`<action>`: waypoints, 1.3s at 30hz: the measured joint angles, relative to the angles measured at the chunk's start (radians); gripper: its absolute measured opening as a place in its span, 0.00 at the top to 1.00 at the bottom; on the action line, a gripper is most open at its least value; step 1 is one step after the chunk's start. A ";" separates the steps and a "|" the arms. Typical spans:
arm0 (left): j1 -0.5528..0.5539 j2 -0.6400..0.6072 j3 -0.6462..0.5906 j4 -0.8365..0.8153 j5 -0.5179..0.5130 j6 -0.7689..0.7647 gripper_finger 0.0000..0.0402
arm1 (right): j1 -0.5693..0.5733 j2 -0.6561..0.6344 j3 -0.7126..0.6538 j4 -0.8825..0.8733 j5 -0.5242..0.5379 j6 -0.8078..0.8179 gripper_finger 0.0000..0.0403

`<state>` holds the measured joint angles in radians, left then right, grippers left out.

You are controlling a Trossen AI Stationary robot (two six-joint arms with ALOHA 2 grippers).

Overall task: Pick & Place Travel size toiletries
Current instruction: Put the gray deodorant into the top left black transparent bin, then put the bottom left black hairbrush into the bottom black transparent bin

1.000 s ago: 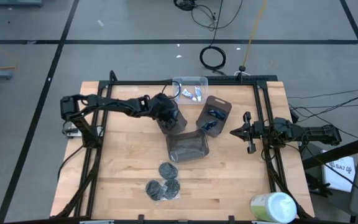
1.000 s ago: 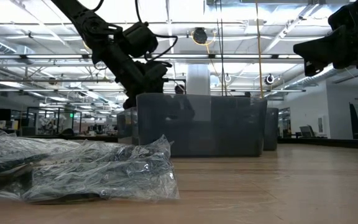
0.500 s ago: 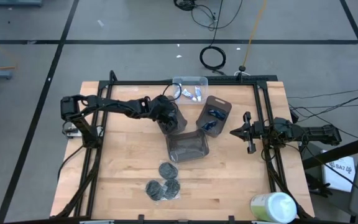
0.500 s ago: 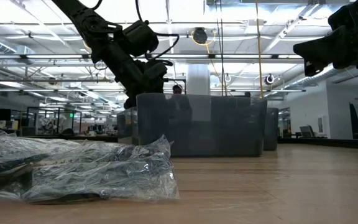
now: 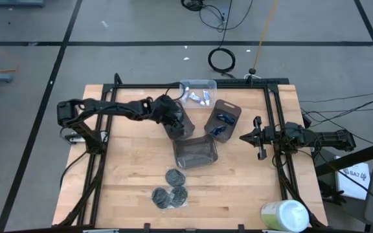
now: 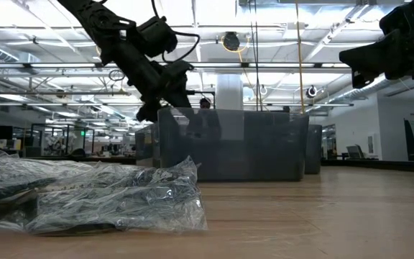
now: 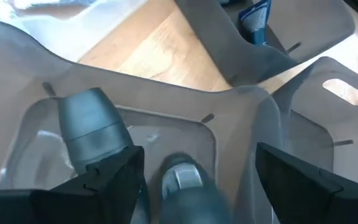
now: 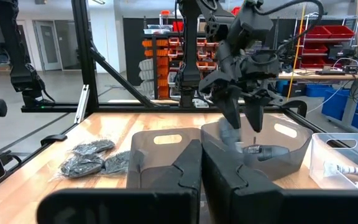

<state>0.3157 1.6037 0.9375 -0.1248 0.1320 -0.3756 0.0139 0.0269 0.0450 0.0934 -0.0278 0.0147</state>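
The bench (image 5: 128,168) is pale wood, smooth, grain showing. Smoky-grey trays (image 5: 195,153) are translucent plastic with a soft sheen. Beside them, discs (image 5: 170,193) lie in crinkled glossy film. The stick (image 7: 92,124) looks matt grey.

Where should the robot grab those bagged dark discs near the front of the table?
Probably from straight above, pinching the crinkled plastic wrap of one bagged disc. They lie flat on the table, three of them bunched close together, so a sideways approach offers little edge. The topmost one looks easiest to reach.
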 joint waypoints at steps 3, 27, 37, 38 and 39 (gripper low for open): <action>0.000 -0.028 0.000 -0.013 -0.032 0.011 0.22 | 0.000 0.000 0.000 0.000 0.000 0.000 0.99; -0.317 -0.278 0.000 -0.099 -0.050 -0.079 0.19 | 0.000 0.000 0.000 0.000 0.000 0.000 0.99; -0.600 -0.274 0.000 -0.258 -0.144 -0.454 0.19 | 0.000 0.000 0.000 0.000 0.000 0.000 0.99; -0.627 -0.267 0.000 -0.268 -0.154 -0.496 0.19 | 0.000 0.000 0.000 0.000 0.000 0.000 0.99; -0.653 -0.261 0.001 -0.285 -0.163 -0.533 0.19 | 0.000 0.000 0.000 0.000 0.000 0.000 0.99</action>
<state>-0.3375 1.3425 0.9382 -0.4097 -0.0306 -0.9090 0.0141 0.0269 0.0450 0.0937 -0.0279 0.0147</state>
